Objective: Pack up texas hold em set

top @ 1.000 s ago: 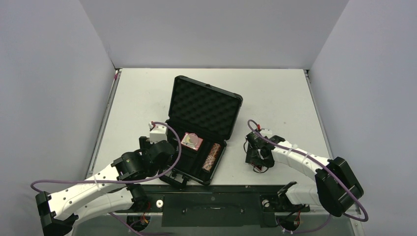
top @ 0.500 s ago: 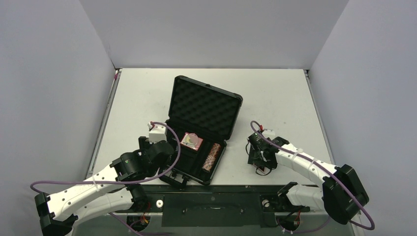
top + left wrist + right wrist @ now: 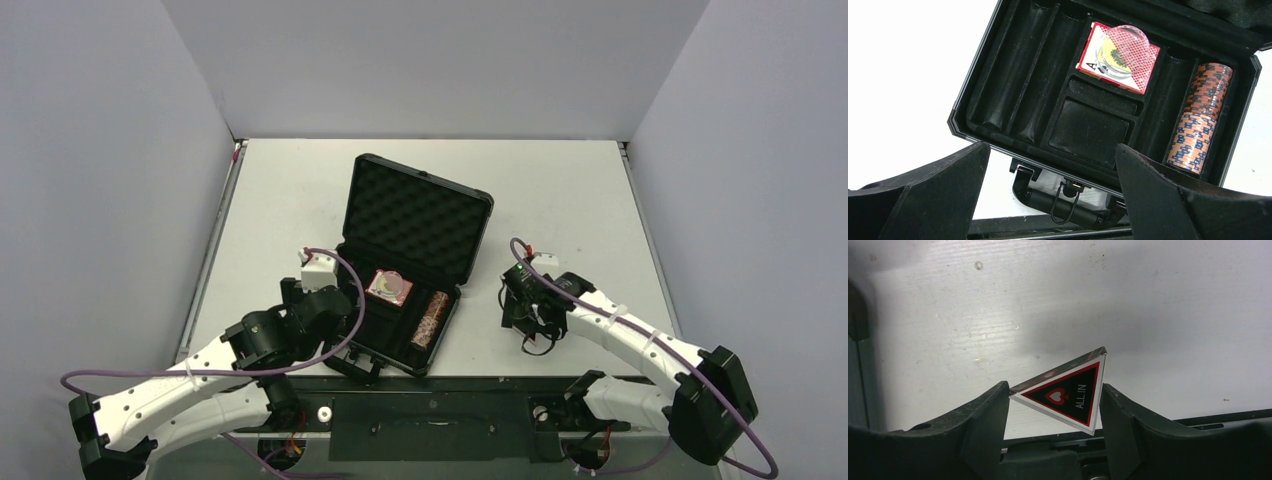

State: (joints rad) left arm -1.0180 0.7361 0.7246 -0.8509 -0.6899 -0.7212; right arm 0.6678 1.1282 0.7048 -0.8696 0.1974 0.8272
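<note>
Black and red, the little triangle (image 3: 1070, 392) is pinched in your right claw (image 3: 1054, 390), looking just off the tabletop (image 3: 1148, 300). Your right arm (image 3: 620, 327) has swung outward; the claw barely moved. Your left claw (image 3: 1050, 150) is wide open above the open case (image 3: 1013, 80), where the triangle belongs.
</note>
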